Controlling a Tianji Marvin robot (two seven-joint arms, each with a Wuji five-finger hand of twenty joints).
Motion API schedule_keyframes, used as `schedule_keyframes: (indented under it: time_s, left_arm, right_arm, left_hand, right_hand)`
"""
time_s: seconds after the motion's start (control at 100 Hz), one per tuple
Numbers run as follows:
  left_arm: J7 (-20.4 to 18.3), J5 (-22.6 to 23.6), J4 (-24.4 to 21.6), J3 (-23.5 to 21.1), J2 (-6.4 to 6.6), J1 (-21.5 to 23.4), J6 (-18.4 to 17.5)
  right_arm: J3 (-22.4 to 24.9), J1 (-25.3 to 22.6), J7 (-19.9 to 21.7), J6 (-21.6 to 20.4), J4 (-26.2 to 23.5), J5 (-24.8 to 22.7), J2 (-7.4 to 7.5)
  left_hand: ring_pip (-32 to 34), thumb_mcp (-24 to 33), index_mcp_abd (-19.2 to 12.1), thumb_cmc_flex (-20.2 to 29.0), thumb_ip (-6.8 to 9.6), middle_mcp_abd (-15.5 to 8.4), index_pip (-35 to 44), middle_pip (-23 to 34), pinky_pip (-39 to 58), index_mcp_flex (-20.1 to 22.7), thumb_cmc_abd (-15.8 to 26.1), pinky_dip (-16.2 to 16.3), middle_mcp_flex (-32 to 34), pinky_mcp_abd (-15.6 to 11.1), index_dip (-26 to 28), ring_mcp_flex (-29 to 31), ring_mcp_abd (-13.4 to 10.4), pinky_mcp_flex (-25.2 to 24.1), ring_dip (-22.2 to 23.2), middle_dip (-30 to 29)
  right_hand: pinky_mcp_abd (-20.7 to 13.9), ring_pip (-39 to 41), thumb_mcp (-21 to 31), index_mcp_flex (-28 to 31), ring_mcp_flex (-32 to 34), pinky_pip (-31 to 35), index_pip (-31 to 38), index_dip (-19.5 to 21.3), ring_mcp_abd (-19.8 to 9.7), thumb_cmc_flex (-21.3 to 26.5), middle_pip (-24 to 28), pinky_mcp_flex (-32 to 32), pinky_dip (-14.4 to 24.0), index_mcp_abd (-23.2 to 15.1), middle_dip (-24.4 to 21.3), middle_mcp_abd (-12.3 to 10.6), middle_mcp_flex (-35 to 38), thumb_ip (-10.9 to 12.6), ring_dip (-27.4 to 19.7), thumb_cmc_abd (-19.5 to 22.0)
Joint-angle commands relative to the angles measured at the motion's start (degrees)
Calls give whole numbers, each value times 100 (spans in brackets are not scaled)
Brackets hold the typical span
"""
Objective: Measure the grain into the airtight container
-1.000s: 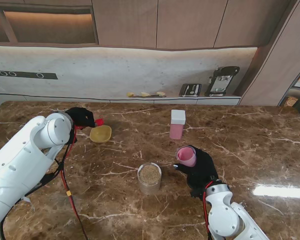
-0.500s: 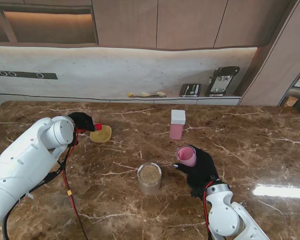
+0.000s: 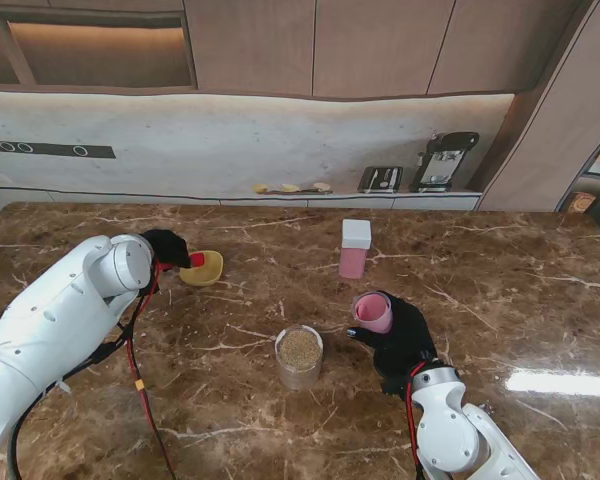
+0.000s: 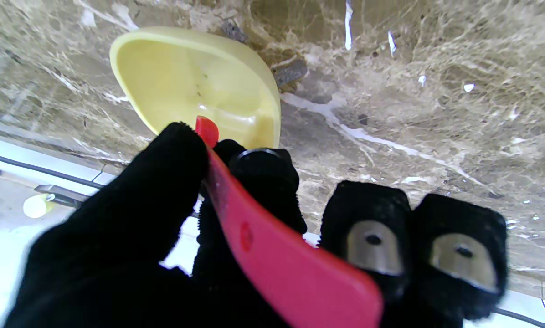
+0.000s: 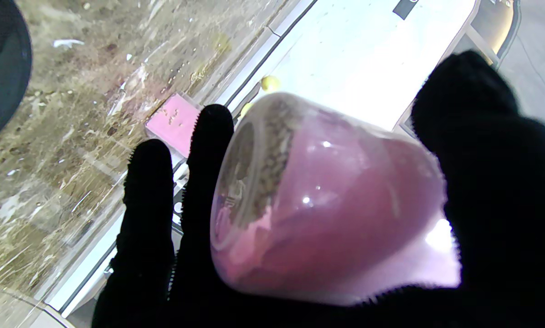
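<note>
My left hand (image 3: 166,247), in a black glove, is shut on a red utensil. A yellow bowl (image 4: 195,86) looks empty and lies at the table on the far left. My right hand (image 3: 400,338) is shut on a pink measuring cup (image 3: 373,312), held tilted just right of a clear glass jar (image 3: 299,355) full of grain. In the right wrist view, grain shows inside the cup (image 5: 327,200). A pink container with a white lid (image 3: 355,248) stands upright farther from me, behind the cup.
The brown marble table (image 3: 500,270) spreads wide around these things. A red cable (image 3: 132,360) hangs along my left arm. A counter at the back wall carries a black appliance (image 3: 442,160) and small items. The pink container (image 5: 174,123) also shows past my right fingers.
My left hand has sunk a little toward the table and come nearer to me, still holding the red utensil. The yellow bowl, the jar and my right hand with the cup have stayed put.
</note>
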Motion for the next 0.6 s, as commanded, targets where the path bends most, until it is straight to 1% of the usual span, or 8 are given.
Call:
schedule_keyframes:
  time_s: [0.0, 0.2, 0.23, 0.34, 0.39, 0.59]
  left_arm:
    - [-47, -76, 92, 56, -45, -54, -17]
    - [-93, -278, 291, 274, -87, -198, -11]
    - [-117, -298, 306, 304, -88, -215, 5]
    - [-136, -295, 347, 365, -87, -242, -1]
    - [-128, -291, 353, 375, -89, -240, 16]
    - [-216, -436, 397, 409, -97, -257, 90]
  right_arm:
    - [-2, -35, 85, 37, -2, 33, -7]
    - [-3, -31, 76, 43, 2, 34, -9]
    - [-3, -30, 74, 45, 3, 36, -10]
    - [-2, -33, 80, 54, -3, 44, -10]
    - [-1, -37, 87, 58, -9, 47, -8]
    - [-7, -36, 107, 62, -8, 55, -5]
  left_hand:
    - [474, 150, -447, 424, 84, -118, 125, 91, 829, 76, 250, 61, 429, 137, -92, 164, 126, 241, 22, 22]
    - [474, 58, -393, 472, 95, -103, 60, 85, 830, 30, 298, 58, 430, 138, -223, 164, 126, 240, 23, 32]
    - [474, -71, -374, 541, 133, -103, 90, 79, 830, -4, 322, 55, 431, 138, -337, 164, 126, 240, 23, 44]
    - [472, -97, -269, 542, 169, -104, -43, 71, 826, -41, 307, 53, 429, 143, -587, 163, 125, 240, 23, 47]
    - [469, -123, -227, 550, 203, -101, 10, 50, 819, -72, 311, 50, 432, 145, -791, 164, 124, 238, 23, 51]
    - [454, -184, -170, 580, 194, -97, 6, 23, 783, -121, 372, 34, 426, 162, -868, 162, 125, 233, 19, 48]
  right_hand:
    - [-38, -19, 785, 326, -69, -25, 40, -5, -77, 202, -31, -31, 54, -499, -47, -173, -9, -196, 77, 1230]
    - [-38, -17, 789, 328, -72, -26, 43, -4, -79, 205, -32, -32, 55, -504, -47, -179, -11, -198, 78, 1226]
    - [-42, -18, 790, 332, -73, -25, 46, -3, -83, 203, -31, -30, 55, -498, -47, -174, -11, -199, 78, 1228]
    - [-40, -17, 790, 328, -70, -26, 42, -6, -80, 202, -32, -30, 55, -495, -47, -173, -13, -199, 78, 1226]
    - [-35, -16, 793, 329, -68, -26, 43, -5, -82, 205, -31, -32, 55, -496, -47, -173, -12, -198, 78, 1226]
    - [-36, -17, 797, 327, -72, -27, 42, -5, -81, 200, -33, -33, 56, -491, -47, -168, -15, -200, 78, 1228]
